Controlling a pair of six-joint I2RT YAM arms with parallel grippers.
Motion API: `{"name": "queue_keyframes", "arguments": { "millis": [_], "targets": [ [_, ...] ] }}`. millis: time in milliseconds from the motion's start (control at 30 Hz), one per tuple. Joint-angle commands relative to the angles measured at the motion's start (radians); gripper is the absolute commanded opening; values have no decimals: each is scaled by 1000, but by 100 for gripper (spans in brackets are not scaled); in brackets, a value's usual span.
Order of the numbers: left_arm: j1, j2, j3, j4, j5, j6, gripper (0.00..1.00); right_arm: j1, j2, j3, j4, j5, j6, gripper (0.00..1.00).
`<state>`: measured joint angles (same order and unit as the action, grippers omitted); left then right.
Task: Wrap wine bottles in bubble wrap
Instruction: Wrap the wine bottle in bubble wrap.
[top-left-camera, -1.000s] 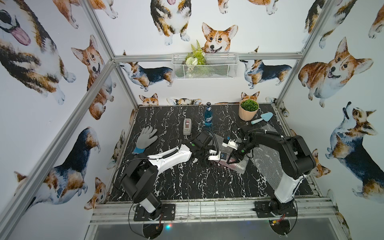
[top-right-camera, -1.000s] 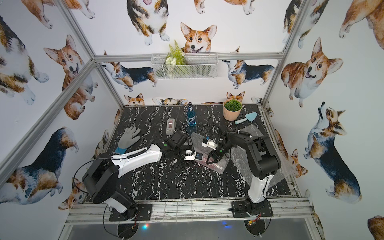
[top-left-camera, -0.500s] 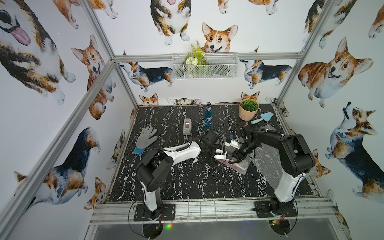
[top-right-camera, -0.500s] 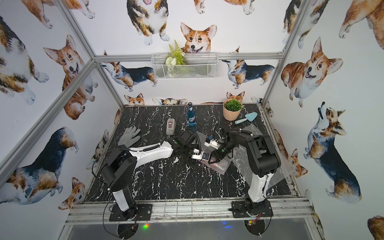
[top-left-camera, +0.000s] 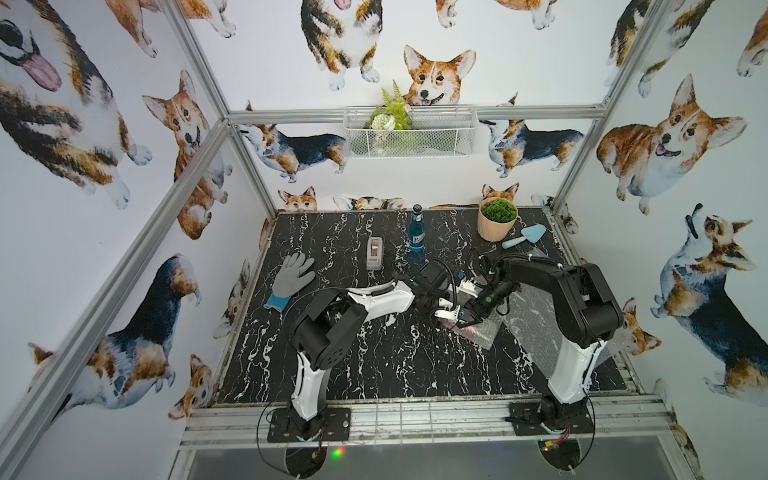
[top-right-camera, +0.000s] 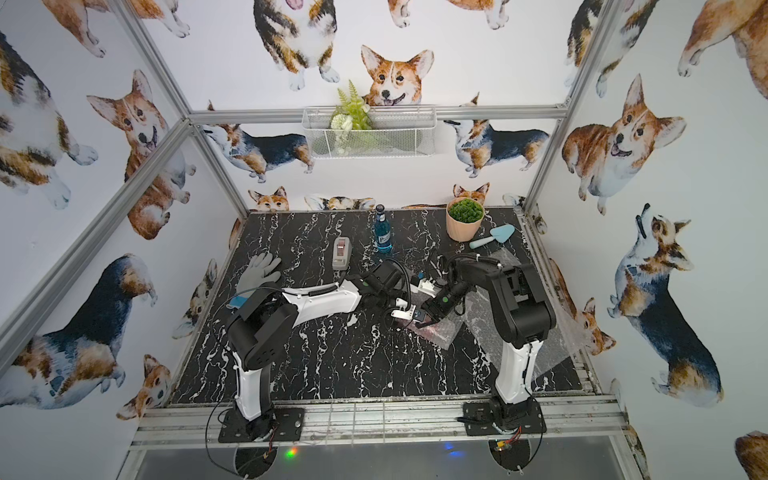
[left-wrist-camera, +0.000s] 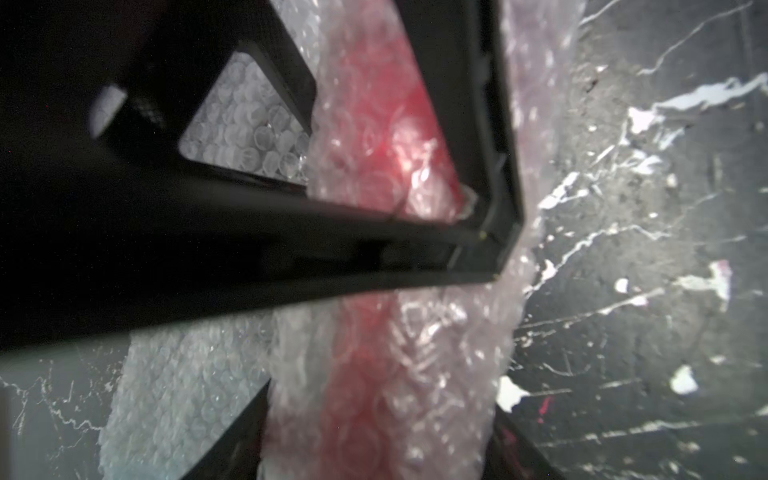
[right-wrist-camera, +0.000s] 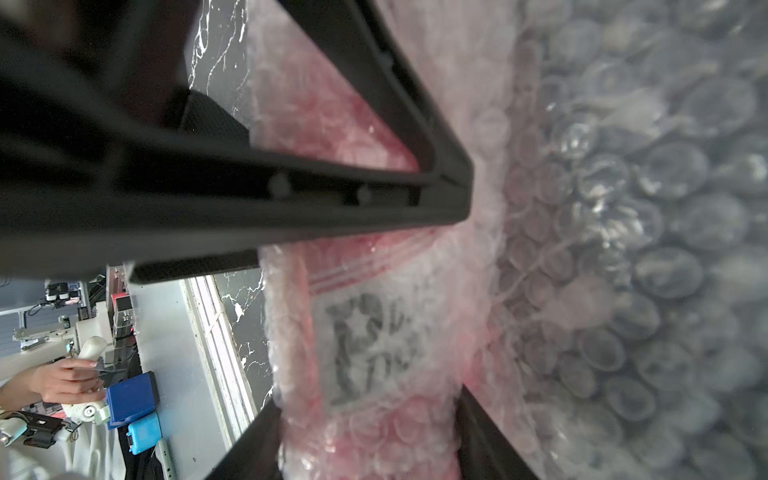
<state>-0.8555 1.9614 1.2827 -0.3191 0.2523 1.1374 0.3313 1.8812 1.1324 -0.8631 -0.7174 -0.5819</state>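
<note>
The red-pink wine bottle (left-wrist-camera: 374, 374) lies on its side at the table's centre right, rolled in bubble wrap (top-left-camera: 473, 333); its label shows through the film (right-wrist-camera: 374, 345). My left gripper (top-left-camera: 446, 312) (left-wrist-camera: 374, 449) is shut on the wrapped bottle. My right gripper (top-left-camera: 467, 320) (right-wrist-camera: 368, 440) is shut on the same roll right beside it. The blue wine bottle (top-left-camera: 416, 232) (top-right-camera: 383, 235) stands upright and bare at the back. A second bubble wrap sheet (top-left-camera: 528, 320) lies flat under the right arm.
A grey tape dispenser (top-left-camera: 375, 252) and a grey glove (top-left-camera: 293, 276) lie at the back left. A potted plant (top-left-camera: 496, 220) and a blue trowel (top-left-camera: 525, 236) sit at the back right. A wire basket (top-left-camera: 409, 133) hangs on the back wall.
My left arm has reached farther right, bringing its gripper next to the right one, and its jaws have narrowed onto the wrapped bottle. The right gripper has held its place.
</note>
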Motion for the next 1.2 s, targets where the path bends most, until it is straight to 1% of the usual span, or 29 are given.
{"name": "queue_keyframes", "arguments": {
  "millis": [0, 133, 200, 333, 433, 500, 667, 733, 833, 867, 900, 1000, 1067, 1133, 1167],
  "targets": [
    [1, 11, 25, -112, -6, 55, 51, -2, -22, -4, 19, 50, -9, 60],
    [1, 25, 49, -208, 18, 33, 46, -2, -44, 10, 30, 41, -8, 62],
    [-1, 35, 76, -283, 24, 5, 45, -2, -82, 7, 52, 68, 1, 70],
    [3, 34, 115, -399, 38, -56, 45, -11, -198, -24, 92, 113, 17, 77],
    [3, 59, 169, -524, 53, -116, 45, -12, -330, -102, 157, 186, 34, 81],
    [9, 58, 172, -580, 81, -147, 45, -15, -424, -163, 179, 245, 28, 81],
    [30, 28, 147, -612, 158, -229, 45, -18, -694, -335, 281, 349, 47, 81],
    [42, 37, 153, -639, 198, -254, 46, -17, -832, -400, 271, 359, 8, 81],
    [50, 59, 162, -678, 229, -261, 46, 4, -1025, -471, 217, 312, -70, 80],
    [52, 65, 170, -694, 237, -261, 46, 24, -1079, -486, 206, 298, -84, 81],
    [55, 73, 182, -711, 250, -264, 46, 65, -1131, -502, 205, 303, -88, 81],
    [59, 88, 208, -737, 285, -272, 47, 246, -1220, -543, 239, 393, -98, 82],
    [62, 106, 226, -757, 310, -278, 47, 367, -1227, -567, 295, 445, -92, 82],
    [62, 129, 254, -786, 319, -288, 47, 512, -1184, -588, 384, 519, -102, 82],
    [62, 136, 266, -796, 322, -288, 47, 573, -1159, -598, 430, 592, -128, 82]
  ]
}}
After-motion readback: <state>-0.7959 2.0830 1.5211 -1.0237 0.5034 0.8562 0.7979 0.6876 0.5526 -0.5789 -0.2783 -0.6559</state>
